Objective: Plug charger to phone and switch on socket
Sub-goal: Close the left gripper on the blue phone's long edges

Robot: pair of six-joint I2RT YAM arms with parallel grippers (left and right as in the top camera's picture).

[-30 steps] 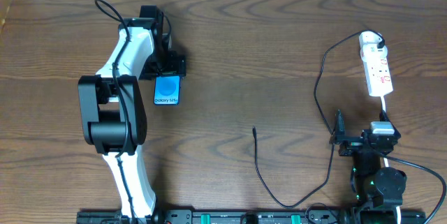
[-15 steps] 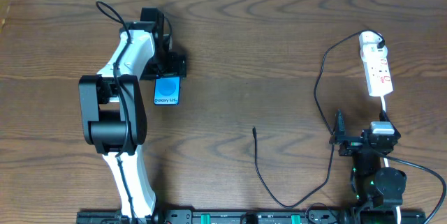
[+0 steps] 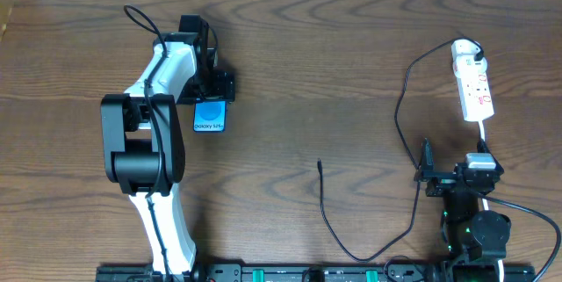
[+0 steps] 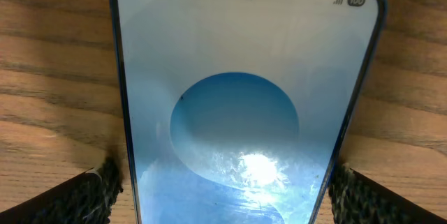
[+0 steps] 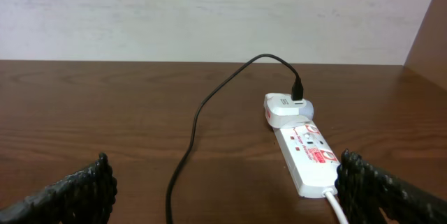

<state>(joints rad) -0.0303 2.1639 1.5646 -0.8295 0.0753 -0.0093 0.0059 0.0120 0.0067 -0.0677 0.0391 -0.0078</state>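
The phone lies flat on the tabletop, at the left, with its screen up. The left hand hangs over its far end with the fingers spread apart. The phone is between them, each long edge just beside a pad. The right hand is also spread and holds nothing, well apart from the phone. Before it we see the socket with the charger plugged in, and the charger's free tip rests on bare tabletop.
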